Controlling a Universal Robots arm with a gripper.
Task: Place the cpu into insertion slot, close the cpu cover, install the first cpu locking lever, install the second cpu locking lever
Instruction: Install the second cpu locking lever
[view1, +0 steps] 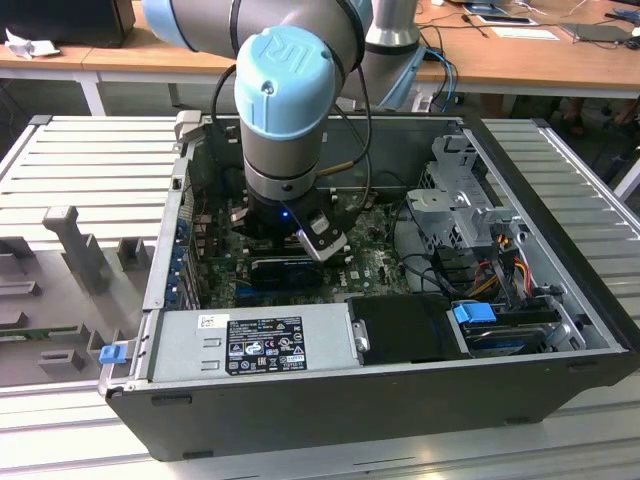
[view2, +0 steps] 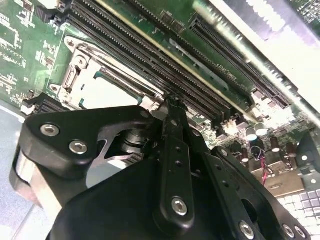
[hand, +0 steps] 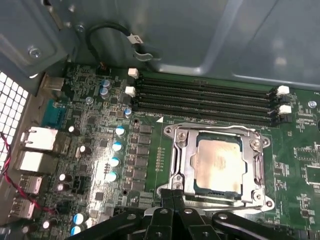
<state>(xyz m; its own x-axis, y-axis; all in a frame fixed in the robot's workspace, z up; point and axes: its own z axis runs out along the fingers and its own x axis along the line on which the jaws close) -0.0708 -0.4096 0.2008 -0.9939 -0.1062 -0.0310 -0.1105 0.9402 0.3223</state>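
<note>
My gripper (hand: 172, 192), fingers pressed together and holding nothing, hovers at the near edge of the insertion slot (hand: 175, 150), where the cpu (hand: 219, 162) already sits under the lowered cpu cover (hand: 257, 167), just beyond my fingertips.

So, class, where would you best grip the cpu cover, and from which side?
Probably its thin frame edge nearest the tool, coming from above on that side: the cpu cover lies flat around the cpu, and the memory slots crowd the far edge.
</note>
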